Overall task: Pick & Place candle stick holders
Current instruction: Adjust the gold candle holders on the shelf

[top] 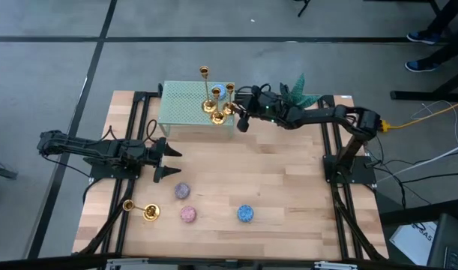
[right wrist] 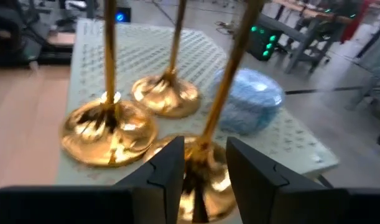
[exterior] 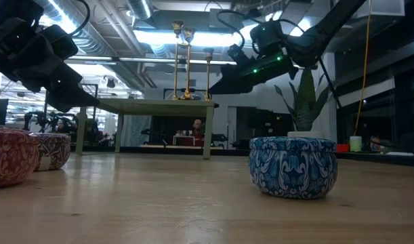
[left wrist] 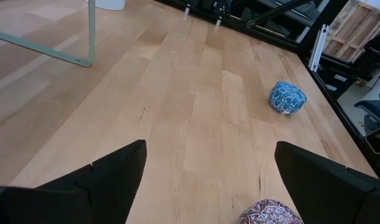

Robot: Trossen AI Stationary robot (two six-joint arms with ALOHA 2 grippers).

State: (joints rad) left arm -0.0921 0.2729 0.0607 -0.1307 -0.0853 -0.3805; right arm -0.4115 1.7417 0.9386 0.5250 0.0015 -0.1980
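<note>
Holders are split between two places: three stand upright, bunched together on the pale green stand [top: 185, 105] at the far side of the worktop [top: 288, 180], and a fourth holder [top: 141, 210] lies on its side on the bare wood near the front left corner.

Largest first: the worktop carries the stand, whose perforated top also bears a light blue candle [right wrist: 249, 99] just beside the holders. On the wood in front sit three more candles: purple-grey [top: 182, 191], pink [top: 187, 214] and blue [top: 245, 214].

The right gripper [right wrist: 202, 171] is over the stand's near edge, its fingers part open just short of the thin stem of the nearest holder [right wrist: 205, 158], just above the flared base. The other two holders [right wrist: 109, 127] and [right wrist: 166, 93] stand close behind, bases nearly touching.

The left gripper [left wrist: 208, 180] hovers wide open and empty above the left side of the worktop, short of the purple-grey candle.

These holders look like rigid polished metal: light, top-heavy, slick. A low grip on the stem should steady one best, though the smooth shaft may let it swing or slide. Crowding means a nudge could topple neighbours. The lying holder would likely roll.
</note>
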